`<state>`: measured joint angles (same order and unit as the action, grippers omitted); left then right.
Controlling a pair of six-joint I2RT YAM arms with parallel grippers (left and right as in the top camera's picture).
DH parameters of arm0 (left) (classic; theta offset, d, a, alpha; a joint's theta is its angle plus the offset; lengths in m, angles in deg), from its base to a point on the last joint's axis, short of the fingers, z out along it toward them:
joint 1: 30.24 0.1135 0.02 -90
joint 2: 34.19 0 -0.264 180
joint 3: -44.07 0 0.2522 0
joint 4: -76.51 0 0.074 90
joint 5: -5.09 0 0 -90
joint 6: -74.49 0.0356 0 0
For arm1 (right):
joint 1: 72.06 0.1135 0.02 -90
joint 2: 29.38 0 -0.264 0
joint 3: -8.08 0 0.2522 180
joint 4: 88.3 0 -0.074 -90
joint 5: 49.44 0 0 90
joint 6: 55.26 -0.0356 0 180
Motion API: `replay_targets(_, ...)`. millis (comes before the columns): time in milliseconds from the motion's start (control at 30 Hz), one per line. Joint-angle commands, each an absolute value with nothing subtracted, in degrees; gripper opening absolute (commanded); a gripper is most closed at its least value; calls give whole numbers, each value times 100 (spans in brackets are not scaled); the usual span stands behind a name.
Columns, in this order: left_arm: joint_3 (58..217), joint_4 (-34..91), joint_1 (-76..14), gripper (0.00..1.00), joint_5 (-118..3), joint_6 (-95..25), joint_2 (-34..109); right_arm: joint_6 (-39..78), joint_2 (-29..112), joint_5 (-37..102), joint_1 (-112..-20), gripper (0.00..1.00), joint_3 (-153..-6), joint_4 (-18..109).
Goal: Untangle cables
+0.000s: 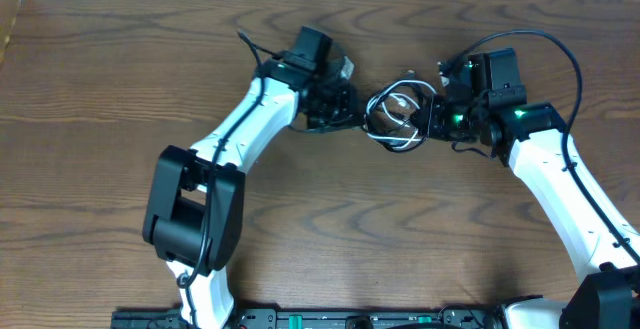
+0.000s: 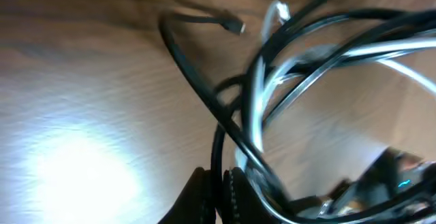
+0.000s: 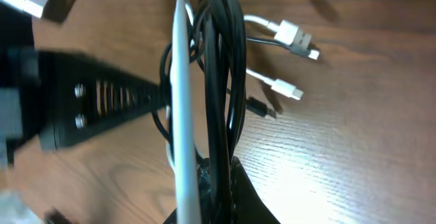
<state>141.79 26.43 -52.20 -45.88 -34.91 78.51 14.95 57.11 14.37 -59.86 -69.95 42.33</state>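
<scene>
- The cables [image 1: 398, 114] hang in one knotted coil above the wooden table [image 1: 330, 239], towards its far side, strung between the two arms.
- The left gripper [image 1: 350, 109] meets the coil from its left edge. In its own wrist view its fingers [image 2: 199, 198] are drawn close together with the black cable [image 2: 216, 139] running down between them. The white cable [image 2: 253, 94] loops right beside it.
- The right gripper [image 1: 428, 121] meets the coil from the opposite edge. Its fingers [image 3: 240, 195] are pinched in on the bundle, with the white cable [image 3: 182, 101] and several turns of the black cable [image 3: 228, 67] passing through the narrow gap side by side.
- Seen from the right wrist, the left gripper [image 3: 153, 100] comes in from the side with its tip pressed against the same bundle.
- Two white plugs [image 3: 296, 37] [image 3: 283, 88] stick out of the coil above the tabletop, and a small black plug [image 3: 262, 108] sits just below them.
- From the left wrist, a black plug [image 2: 235, 25] hangs free at the end of a short bend, apart from the main loops.
</scene>
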Motion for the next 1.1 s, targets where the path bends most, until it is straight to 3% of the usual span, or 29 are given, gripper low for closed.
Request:
replay_targets(0, 14243, 2394, -4907, 8, -4636, -1613, 7873, 2727, 5576, 1164, -6071, 1, -7006, 4158)
replay_targets(333, 14245, 1885, -4330, 8, -4627, -501, 7764, 3012, 5576, 2016, -6265, 1, -7006, 3809)
replay_targets(533, 14245, 1889, -4297, 8, -4330, -516, 7523, 3071, 5576, 1505, -6259, 1, -7006, 3868)
replay_targets(600, 14245, 1832, -4319, 42, -4330, -547, 7484, 3189, 5576, 1196, -6259, 1, -7006, 3920)
replay_targets(700, 14245, 1727, -4335, 73, -4330, -649, 7467, 3186, 5576, 987, -6261, 1, -7006, 4010)
replay_targets(767, 14245, 1664, -4335, 77, -4326, -684, 7467, 3186, 5576, 864, -6261, 1, -7006, 4049)
replay_targets(1067, 14245, 1898, -4654, 77, -3499, -1156, 7458, 3106, 5576, 344, -6261, 1, -7006, 4154)
